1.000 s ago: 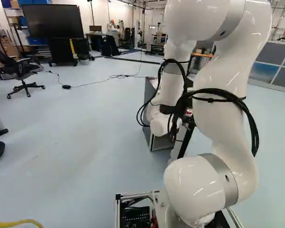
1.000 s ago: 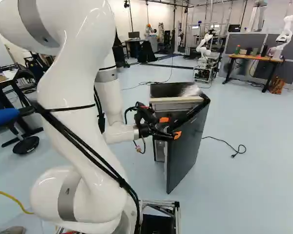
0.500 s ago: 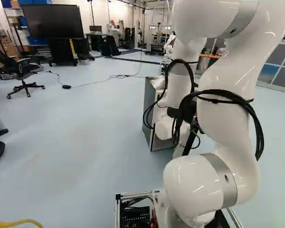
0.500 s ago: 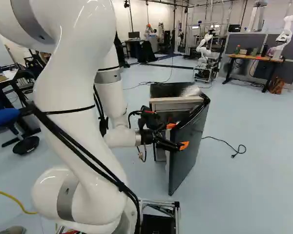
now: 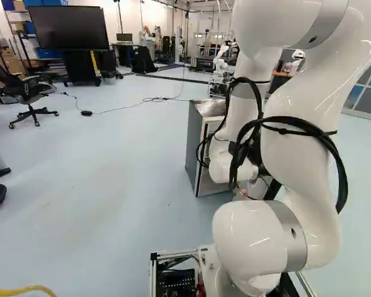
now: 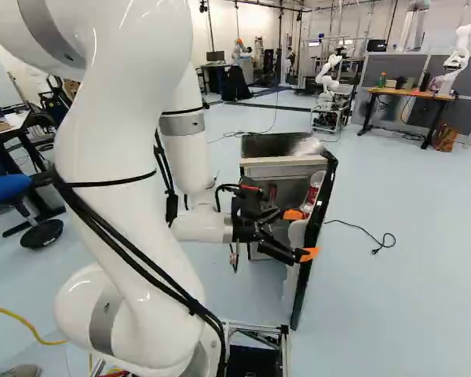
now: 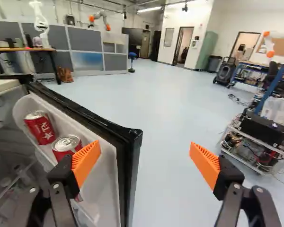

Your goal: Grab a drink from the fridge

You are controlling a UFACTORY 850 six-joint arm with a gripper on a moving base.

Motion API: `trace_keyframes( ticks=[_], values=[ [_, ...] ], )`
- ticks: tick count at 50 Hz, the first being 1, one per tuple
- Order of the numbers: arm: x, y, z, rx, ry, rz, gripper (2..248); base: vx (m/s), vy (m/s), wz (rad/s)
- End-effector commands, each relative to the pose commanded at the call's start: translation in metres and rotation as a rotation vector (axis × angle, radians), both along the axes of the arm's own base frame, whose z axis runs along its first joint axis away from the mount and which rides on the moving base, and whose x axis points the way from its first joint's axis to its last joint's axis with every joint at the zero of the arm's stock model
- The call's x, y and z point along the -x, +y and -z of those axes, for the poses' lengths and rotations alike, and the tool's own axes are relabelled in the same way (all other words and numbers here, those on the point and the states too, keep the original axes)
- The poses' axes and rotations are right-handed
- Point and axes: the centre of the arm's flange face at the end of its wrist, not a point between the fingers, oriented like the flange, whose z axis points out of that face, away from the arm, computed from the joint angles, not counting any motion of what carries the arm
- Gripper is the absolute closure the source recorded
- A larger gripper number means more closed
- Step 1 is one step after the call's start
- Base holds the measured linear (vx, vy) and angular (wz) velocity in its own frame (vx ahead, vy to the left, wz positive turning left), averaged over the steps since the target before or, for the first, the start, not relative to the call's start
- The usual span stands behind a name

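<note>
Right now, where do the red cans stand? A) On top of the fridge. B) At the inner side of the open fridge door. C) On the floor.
B: the wrist view shows the red cans against the inner side of the fridge door, which stands open.

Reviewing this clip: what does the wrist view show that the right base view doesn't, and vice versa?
Only the wrist view: the doorway and green cabinet beyond the floor.
Only the right base view: the arm's lowest joint and a yellow cable.
Both: the open fridge door, at least one red drink can on its inner side, and the end effector, open.
</note>
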Motion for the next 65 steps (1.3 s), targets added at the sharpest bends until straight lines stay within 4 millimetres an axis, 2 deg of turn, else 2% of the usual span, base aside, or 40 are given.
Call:
trace_keyframes(
  ticks=[10,65],
  values=[
    [-0.004,-0.018,0.0,0.007,-0.015,0.077,3,0.0,0.0,0.0],
    [-0.064,-0.138,0.005,0.049,-0.146,0.362,3,0.0,0.0,0.0]
  ],
)
